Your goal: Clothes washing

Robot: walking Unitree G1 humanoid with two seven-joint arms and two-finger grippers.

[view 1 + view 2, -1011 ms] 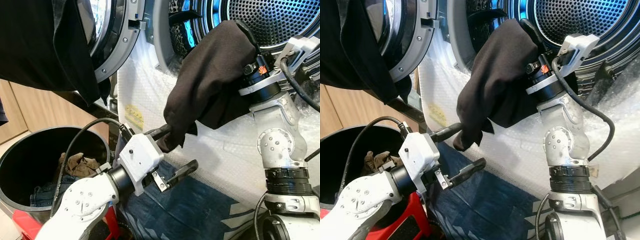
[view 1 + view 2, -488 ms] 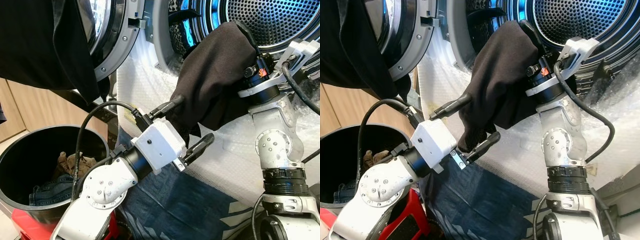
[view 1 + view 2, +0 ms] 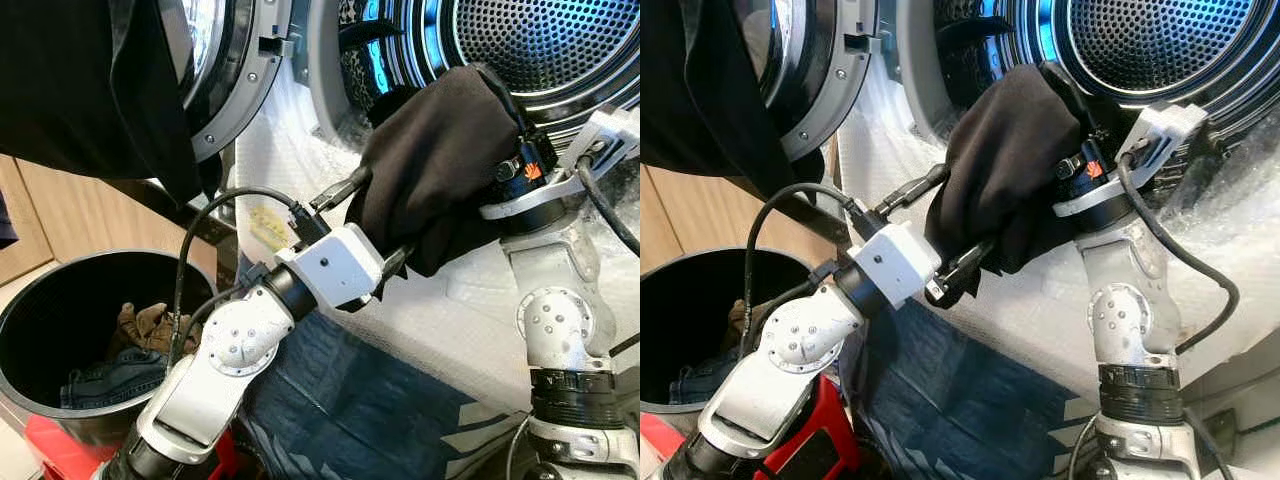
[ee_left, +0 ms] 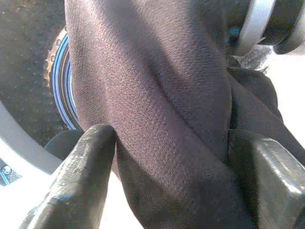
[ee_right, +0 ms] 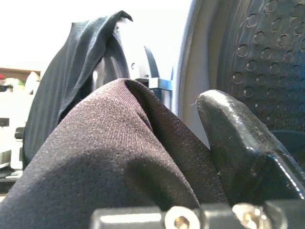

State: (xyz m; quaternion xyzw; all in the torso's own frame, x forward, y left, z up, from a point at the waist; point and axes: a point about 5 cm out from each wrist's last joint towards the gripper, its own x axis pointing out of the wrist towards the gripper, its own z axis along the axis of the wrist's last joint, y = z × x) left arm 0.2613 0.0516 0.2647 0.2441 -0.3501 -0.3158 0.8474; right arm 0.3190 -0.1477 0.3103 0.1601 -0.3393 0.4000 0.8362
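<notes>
One black garment (image 3: 440, 160) is draped over the right gripper (image 5: 157, 157) and wrist, just in front of the washer drum (image 3: 545, 40) mouth, not yet inside. In the right wrist view one black finger (image 5: 243, 148) shows beside the cloth that lies over the gripper; whether that gripper is clamped or parted, cannot tell (the cloth hides it).

Left gripper (image 4: 167, 157) has its fingers set wide, one on each side of the hanging lower fold of the garment; both fingers (image 4: 81, 181) touch or nearly touch the cloth but are not pinched onto it.

Step in hand, as I judge it: left takes the loose tail so the garment can be fed into the drum. To do it well, close on a thick bunch of fabric rather than a thin edge, keep the pinch clear of the right wrist's cable (image 3: 1200, 260), then lift the tail over the door seal before the right pulls free, so nothing trails outside.

Counts: two arms, one drum, one open door (image 3: 235, 70) with another dark cloth (image 3: 90, 90) hanging over it, one black bin (image 3: 60, 420) low on the left holding at least two items, brown (image 3: 145, 325) and denim (image 3: 105, 375). Blue patterned fabric (image 3: 370, 410) lies below the machine front.
</notes>
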